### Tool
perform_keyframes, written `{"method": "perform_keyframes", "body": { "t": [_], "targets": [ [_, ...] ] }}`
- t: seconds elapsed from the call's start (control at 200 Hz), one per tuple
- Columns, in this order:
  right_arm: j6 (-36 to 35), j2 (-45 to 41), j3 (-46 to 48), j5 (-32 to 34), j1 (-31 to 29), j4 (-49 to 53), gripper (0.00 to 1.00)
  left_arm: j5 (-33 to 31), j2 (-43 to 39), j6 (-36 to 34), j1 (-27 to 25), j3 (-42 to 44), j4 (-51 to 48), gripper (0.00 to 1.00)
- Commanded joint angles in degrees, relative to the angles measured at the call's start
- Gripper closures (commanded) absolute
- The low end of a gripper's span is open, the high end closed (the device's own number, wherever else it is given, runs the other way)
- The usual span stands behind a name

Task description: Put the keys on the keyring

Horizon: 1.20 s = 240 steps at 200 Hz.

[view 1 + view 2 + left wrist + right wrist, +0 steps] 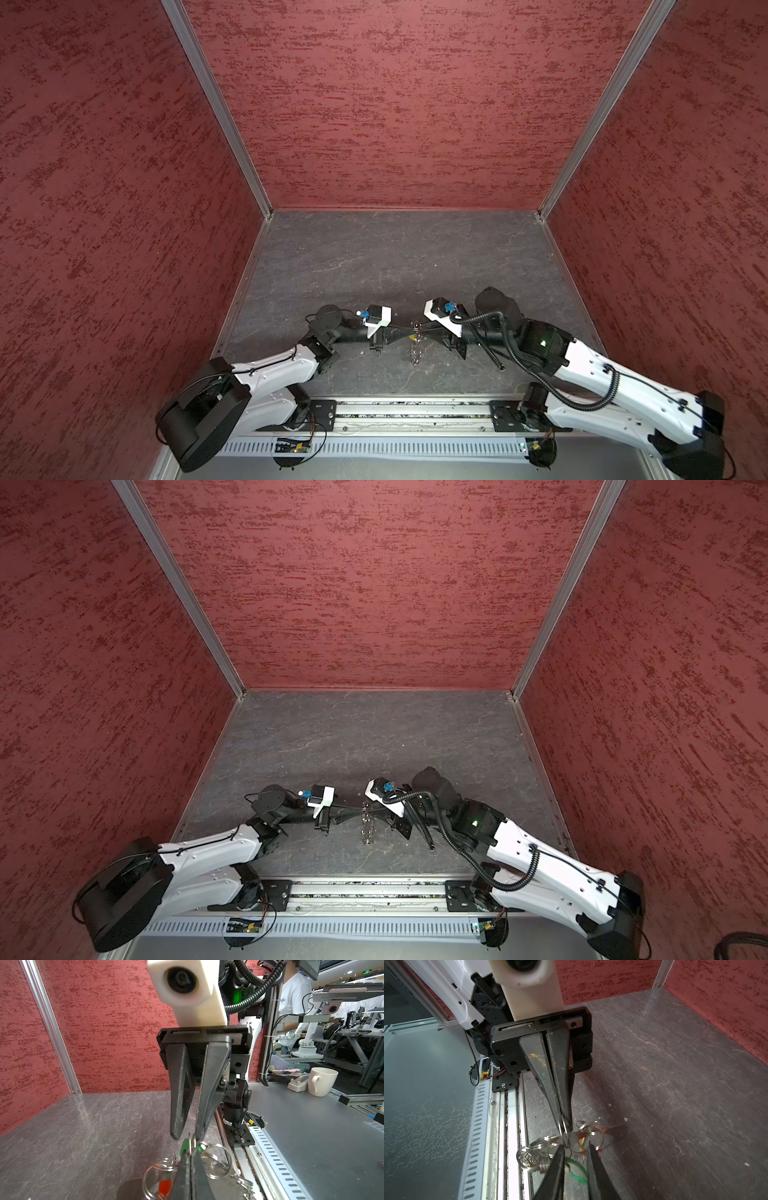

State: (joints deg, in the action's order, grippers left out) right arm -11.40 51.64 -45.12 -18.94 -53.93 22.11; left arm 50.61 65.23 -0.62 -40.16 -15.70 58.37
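- Keyring, a string of small silver rings, appears to hang in the air over the grey table. In both top views it is towards 6 o'clock on the table, near the front edge.
- The left gripper reaches in from 9 o'clock. Its jaws are pressed together and pinch one silver ring of the keyring at their very tips.
- The right gripper reaches in from 3 o'clock, almost tip to tip with the left. Its jaws stand a little apart and clamp nothing that shows.
- The green key sits in the gap between the right jaws, close to the pinched ring. I cannot tell whether either jaw touches it.
- The yellow key shows only as a thin sliver among the rings. The red key shows through a ring lower in the cluster.
- All three keys are gathered at the keyring, and none lies apart on the table.
- The task looks far along. Red and yellow seem to hang with the rings, though their metal ends are too small to confirm as threaded.
- The green key seems to be what is left. The jaws hide whether its end passes through a ring, so I cannot tell if it is on.
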Motion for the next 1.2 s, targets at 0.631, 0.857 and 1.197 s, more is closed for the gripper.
{"method": "perform_keyframes", "body": {
  "t": [0.631,0.857,1.197],
  "targets": [
    [0.4,-0.5,-0.7,-3.5,0.3,-0.8,0.8,2.2,-0.5,0.0,0.3,-0.2,1.6,1.0],
    [0.5,-0.7,-0.5,-3.4,0.3,-2.8,0.7,1.9,-1.0,-0.7,0.2,-0.1,0.8,1.0],
    [0.4,2.2,-0.5,-1.2,0.2,-1.9,0.84,4.0,-0.4,0.3,0.0,-0.2,2.4,1.0]
  ]
}}
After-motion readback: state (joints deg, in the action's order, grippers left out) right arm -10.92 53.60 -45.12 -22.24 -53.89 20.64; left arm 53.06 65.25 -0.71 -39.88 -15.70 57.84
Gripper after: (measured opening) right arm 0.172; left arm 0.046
